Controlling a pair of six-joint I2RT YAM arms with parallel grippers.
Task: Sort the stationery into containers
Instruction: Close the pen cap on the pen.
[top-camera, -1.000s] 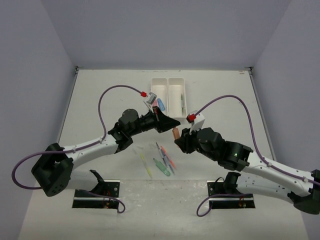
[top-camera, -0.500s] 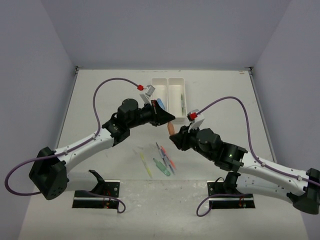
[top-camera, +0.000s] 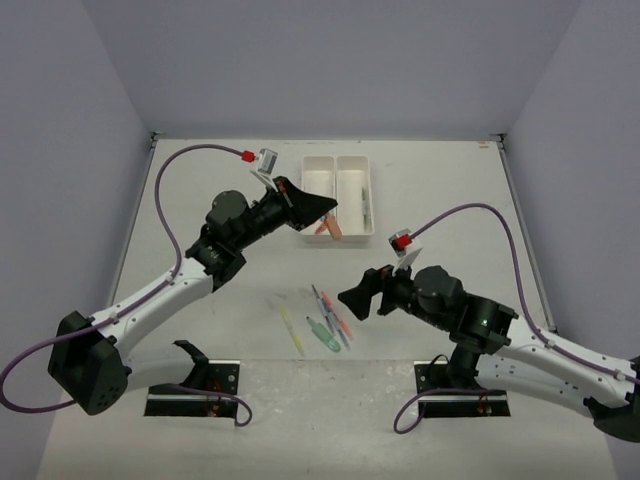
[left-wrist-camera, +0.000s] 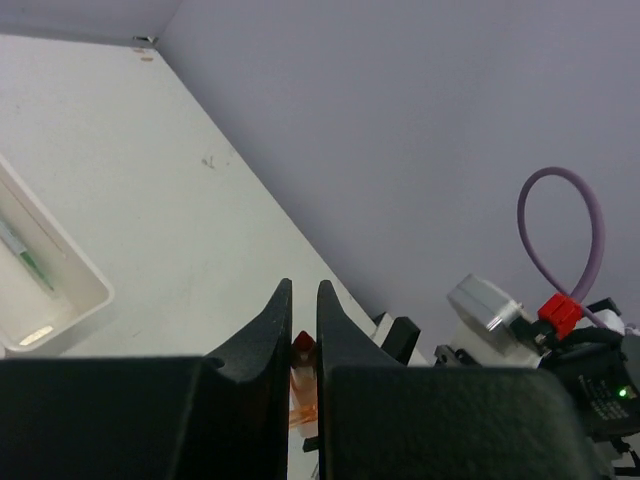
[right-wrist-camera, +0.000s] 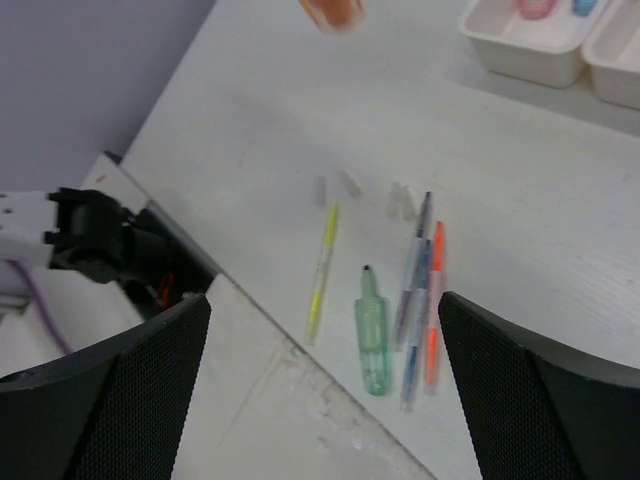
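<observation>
**Left gripper holds orange piece at tray edge; right gripper open by the loose pens**

The left gripper (top-camera: 328, 211) is reached out to the near end of the tray (top-camera: 338, 163). Its jaws are almost closed, with only a thin slit in the left wrist view. An orange piece (top-camera: 330, 228) is pinched between them. In the top view the piece hangs below the fingertips at the tray's near rim, about where the two compartments meet. I cannot tell which compartment it is over, or whether it touches the rim.

The right gripper (top-camera: 348, 298) has its jaws spread wide, with the fingers at opposite sides of the right wrist view and nothing between them. It is raised off the table (top-camera: 200, 190), just right of the loose stationery in the top view and well apart from the tray.

The tray is white, with two long compartments side by side, and sits at the far middle of the table. A green pen (top-camera: 366, 205) lies lengthwise in the right compartment. A pink piece (right-wrist-camera: 535, 8) and a blue piece (right-wrist-camera: 583, 5) show in the tray at the top edge of the right wrist view, both cropped, so I cannot tell which compartment each is in.

Loose stationery lies on the table near the front, between the two arms:
- A yellow pen (right-wrist-camera: 322, 268) lies on the left of the group, apart from the rest.
- A chunky green marker (right-wrist-camera: 372, 340) is next, just beside the grey pens.
- Two grey pens (right-wrist-camera: 418, 280) lie close together.
- An orange pen (right-wrist-camera: 434, 300) lies along their right side, touching or nearly touching them.

All of them lie roughly parallel.
</observation>
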